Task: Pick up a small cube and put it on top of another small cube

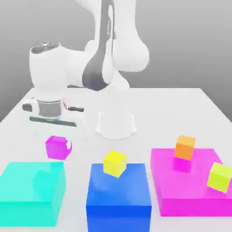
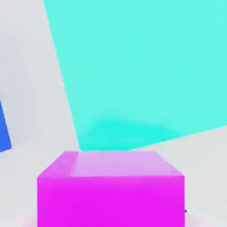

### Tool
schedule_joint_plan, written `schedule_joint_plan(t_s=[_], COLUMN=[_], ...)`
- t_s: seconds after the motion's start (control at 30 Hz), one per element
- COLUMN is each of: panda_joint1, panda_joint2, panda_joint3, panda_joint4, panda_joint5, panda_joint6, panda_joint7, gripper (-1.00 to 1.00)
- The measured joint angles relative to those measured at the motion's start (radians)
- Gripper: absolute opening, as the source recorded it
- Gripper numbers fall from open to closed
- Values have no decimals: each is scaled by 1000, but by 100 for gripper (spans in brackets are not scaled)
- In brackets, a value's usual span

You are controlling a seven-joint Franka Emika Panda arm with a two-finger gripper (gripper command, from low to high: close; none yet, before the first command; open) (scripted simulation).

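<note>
The small cube point(image 1: 55, 147), plain magenta-purple, sits at the exterior view's left, just behind the cyan block point(image 1: 31, 192). My gripper point(image 1: 63, 144) comes down on it from the white hand above and is shut on its sides; a pale finger cuts into the cube's right edge. In the hand view the small cube point(image 2: 111, 190) sits very close between the jaws, with the cyan block point(image 2: 142, 66) beyond it. Whether the cube touches the table I cannot tell. A yellow small cube point(image 1: 114, 163) rests on the blue block point(image 1: 118, 195).
A large flat magenta block point(image 1: 190, 192) at the exterior view's right carries an orange cube point(image 1: 185, 146) and a yellow-green cube point(image 1: 220, 176). The arm's white base point(image 1: 116, 124) stands behind the blocks. A sliver of the blue block point(image 2: 3, 128) edges the hand view.
</note>
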Motion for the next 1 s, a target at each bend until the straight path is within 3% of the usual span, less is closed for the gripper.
schedule_joint_plan(t_s=[0.43, 0.6, 0.63, 0.83, 1.0], panda_joint1=[243, 252, 251, 250, 255], panda_joint2=[-178, -63, -41, -30, -148], panda_joint3=[148, 173, 175, 177, 167], panda_joint4=[114, 74, 66, 62, 106], panda_joint5=[97, 98, 95, 93, 99], panda_joint6=[-290, -135, -105, -90, -250], panda_joint7=[-111, -111, -109, -107, -115], gripper=[-100, -100, 100, 100, 100])
